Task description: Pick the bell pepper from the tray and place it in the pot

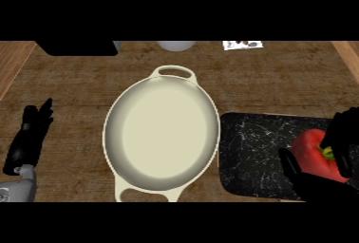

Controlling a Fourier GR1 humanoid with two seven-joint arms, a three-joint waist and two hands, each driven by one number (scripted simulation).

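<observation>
At the left edge of the wooden table (pixel 77 95), the left hand (pixel 32 137) rested with its fingers straight and pointing toward the far edge, open and holding nothing, its grey forearm coming in from the near left corner. Along the far edge, toward the left corner, sat a black block (pixel 77 47), only partly in view. In the middle of the table lay the cream oval pot (pixel 161 137), its long axis running from the near edge to the far edge, with a loop handle at each end and nothing inside it. Beyond the pot's far handle, at the far edge, showed a pale round object (pixel 175 45), and a little to the right of it a small white card (pixel 243 44). Just beside the pot's right wall, toward the near right corner of the table, was the black marbled tray (pixel 256 147). The red bell pepper (pixel 312 152) was over the right part of that tray, its green stem turned toward the right edge; whether it sat on the tray or was raised off it could not be told. The right hand (pixel 322 190) was closed around the bell pepper, the thumb (pixel 289 161) on the pepper's left side and the fingers (pixel 345 130) curled over its right side.
</observation>
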